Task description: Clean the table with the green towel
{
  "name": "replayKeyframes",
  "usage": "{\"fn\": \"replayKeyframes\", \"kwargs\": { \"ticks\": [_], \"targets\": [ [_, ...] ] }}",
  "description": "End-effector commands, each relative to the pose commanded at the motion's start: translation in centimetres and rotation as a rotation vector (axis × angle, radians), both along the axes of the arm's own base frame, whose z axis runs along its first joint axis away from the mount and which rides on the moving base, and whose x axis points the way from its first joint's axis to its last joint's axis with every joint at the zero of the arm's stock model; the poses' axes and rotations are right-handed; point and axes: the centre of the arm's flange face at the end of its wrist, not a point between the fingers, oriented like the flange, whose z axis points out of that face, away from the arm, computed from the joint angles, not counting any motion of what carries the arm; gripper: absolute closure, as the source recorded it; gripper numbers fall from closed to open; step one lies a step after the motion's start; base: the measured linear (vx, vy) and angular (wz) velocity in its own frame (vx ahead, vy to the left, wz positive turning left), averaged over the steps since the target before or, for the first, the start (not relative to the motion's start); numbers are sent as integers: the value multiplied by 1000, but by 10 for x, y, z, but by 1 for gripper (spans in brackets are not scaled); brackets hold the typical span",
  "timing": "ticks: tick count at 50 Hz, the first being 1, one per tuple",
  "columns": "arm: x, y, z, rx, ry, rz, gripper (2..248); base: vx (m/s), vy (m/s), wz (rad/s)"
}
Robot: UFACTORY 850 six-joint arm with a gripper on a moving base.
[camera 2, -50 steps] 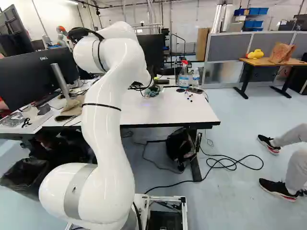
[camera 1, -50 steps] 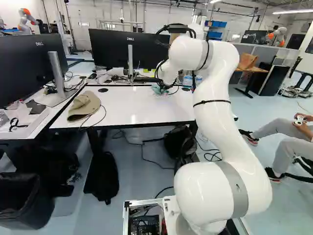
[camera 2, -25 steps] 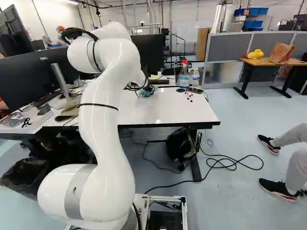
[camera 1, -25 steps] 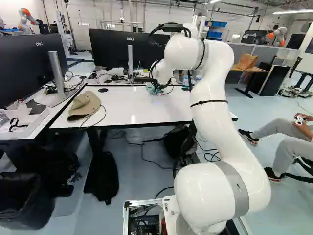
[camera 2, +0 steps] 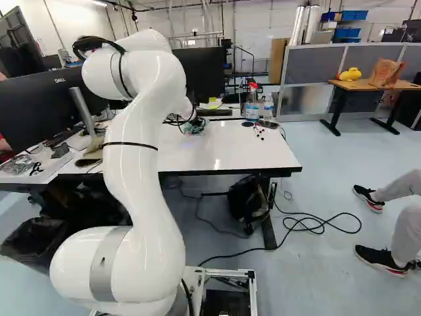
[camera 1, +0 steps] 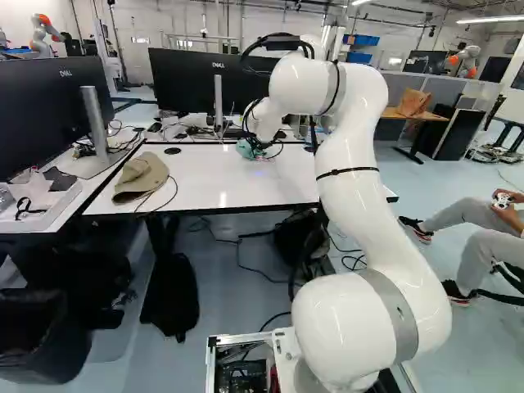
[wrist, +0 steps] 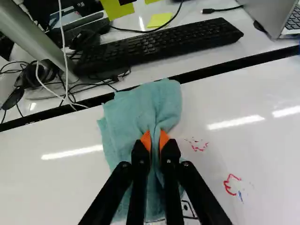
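In the left base view my gripper (camera 1: 257,149) is low over the far part of the white table (camera 1: 188,182), largely hidden by its cables. The green towel (camera 1: 243,150) lies under it, bunched up on the tabletop. The wrist view shows the gripper (wrist: 155,140) shut on the towel (wrist: 136,110), a fold pinched between the orange pads and the cloth spread around them. Beside the towel are red marks (wrist: 198,145) and a red and blue scribble (wrist: 230,185) on the white surface. Some black lines show close by the right-hand finger.
Beyond the table's black far edge lie a keyboard (wrist: 164,44), cables and a laptop (wrist: 281,18). A cap (camera 1: 141,178) rests on the table's left part. Spray bottle (camera 2: 252,104) and small bottle (camera 2: 268,106) stand at the far right. Monitors (camera 1: 192,82) rise behind. Another robot (camera 1: 42,34) is far back.
My arm has swung left in both base views, and the towel has slid left along the tabletop with the gripper, away from the bottles. The base has not moved.
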Motion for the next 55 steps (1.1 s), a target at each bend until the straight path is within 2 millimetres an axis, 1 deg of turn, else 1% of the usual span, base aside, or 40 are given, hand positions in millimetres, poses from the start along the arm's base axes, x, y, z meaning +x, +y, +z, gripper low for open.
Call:
{"fn": "replayKeyframes", "kwargs": {
  "ticks": [15,30,44,55],
  "targets": [
    [-25,13,4,-2,24,21,209,0,0,0],
    [-52,19,8,-5,49,34,209,0,0,0],
    [-77,18,11,-8,71,37,209,0,0,0],
    [-95,9,13,-9,86,27,209,0,0,0]
  ]
}}
